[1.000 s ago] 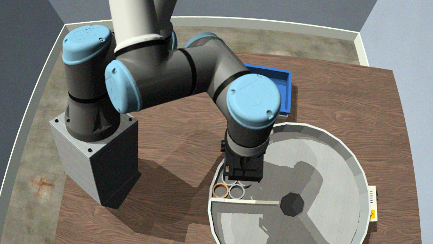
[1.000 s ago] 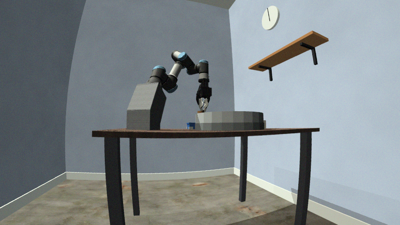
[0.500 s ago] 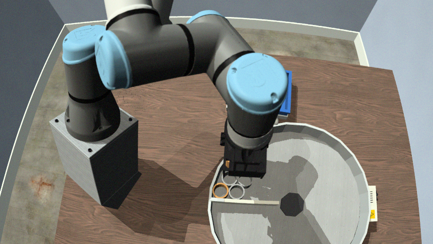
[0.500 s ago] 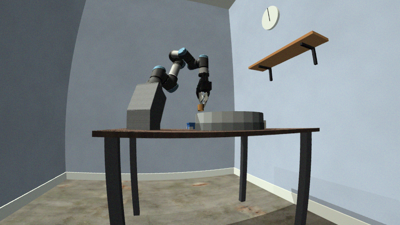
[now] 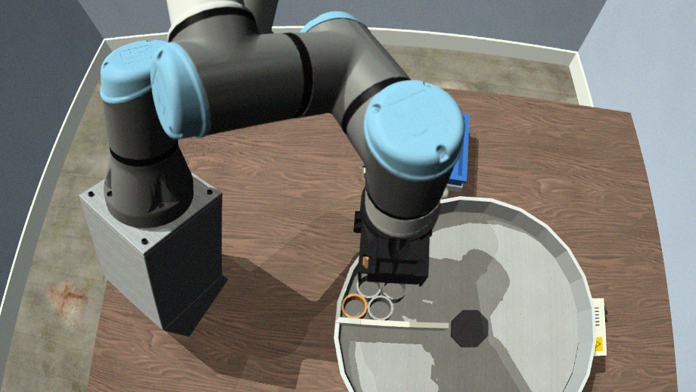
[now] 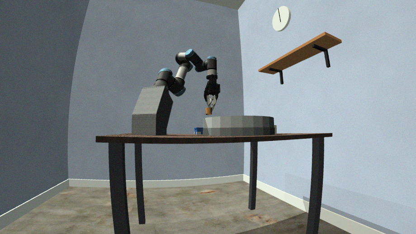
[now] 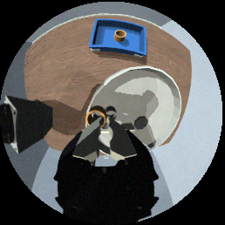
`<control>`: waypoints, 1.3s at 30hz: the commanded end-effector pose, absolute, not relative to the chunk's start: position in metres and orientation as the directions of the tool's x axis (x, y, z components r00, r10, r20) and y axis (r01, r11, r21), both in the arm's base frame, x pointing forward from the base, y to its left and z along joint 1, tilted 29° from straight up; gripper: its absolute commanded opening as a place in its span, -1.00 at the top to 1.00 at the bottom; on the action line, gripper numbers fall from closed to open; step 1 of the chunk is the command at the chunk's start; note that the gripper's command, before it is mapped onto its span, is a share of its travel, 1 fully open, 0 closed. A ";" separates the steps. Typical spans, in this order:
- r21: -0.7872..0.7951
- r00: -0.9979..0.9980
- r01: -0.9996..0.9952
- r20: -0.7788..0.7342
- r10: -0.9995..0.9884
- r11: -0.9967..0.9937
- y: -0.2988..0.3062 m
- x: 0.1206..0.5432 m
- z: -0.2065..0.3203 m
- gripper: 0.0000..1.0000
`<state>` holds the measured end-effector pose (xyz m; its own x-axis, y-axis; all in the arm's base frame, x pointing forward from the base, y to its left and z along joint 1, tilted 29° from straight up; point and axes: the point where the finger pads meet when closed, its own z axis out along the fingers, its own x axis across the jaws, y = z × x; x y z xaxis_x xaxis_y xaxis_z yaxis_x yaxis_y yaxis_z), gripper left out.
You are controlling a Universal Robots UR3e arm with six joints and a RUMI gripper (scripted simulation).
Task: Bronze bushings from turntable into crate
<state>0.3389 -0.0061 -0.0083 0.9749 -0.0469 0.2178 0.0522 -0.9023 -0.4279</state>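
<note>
- I have the pincer (image 5: 395, 262) (image 6: 210, 107) (image 7: 105, 116) clenched on the wall of one bronze bushing (image 5: 365, 262) (image 6: 208, 111) (image 7: 86, 119), which hangs above the turntable (image 5: 585, 292) (image 6: 238, 124) (image 7: 179, 100).
- Another bronze bushing (image 5: 343, 306) stands on the turntable by the cream divider (image 5: 394, 323), beside the steel bushings (image 5: 380, 318); it needs its own trip.
- A third, the delivered bushing (image 7: 120, 38), already sits upright in the blue crate (image 5: 466, 146) (image 6: 198, 128) (image 7: 144, 39).
- The step in hand, as I judge it, is carrying this load across. I should get it well above the turntable rim before travelling sideways.
- The grip is on a thin wall, off to one side, so the sleeve could swing or slip; I want smooth starts and stops.
- Over the crate I should choose bare floor beside the delivered bushing, lower until the sleeve nearly rests, then open gently.
- From the top, the wrist covers most of the crate and the fingertips.
- The wrist view has the fingers and held sleeve masking the cluster below; the exterior view hides it behind the turntable wall.
- The turntable's near edge is cut off in the top view.

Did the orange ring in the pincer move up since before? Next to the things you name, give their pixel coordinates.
Yes, the bronze bushing (image 6: 208, 111) (image 7: 103, 114) went up: it hangs above the turntable's rim (image 6: 238, 116) now.
</note>
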 end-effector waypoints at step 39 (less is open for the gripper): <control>-0.424 0.974 0.062 0.224 -0.038 -0.903 -0.001 0.339 -0.005 1.00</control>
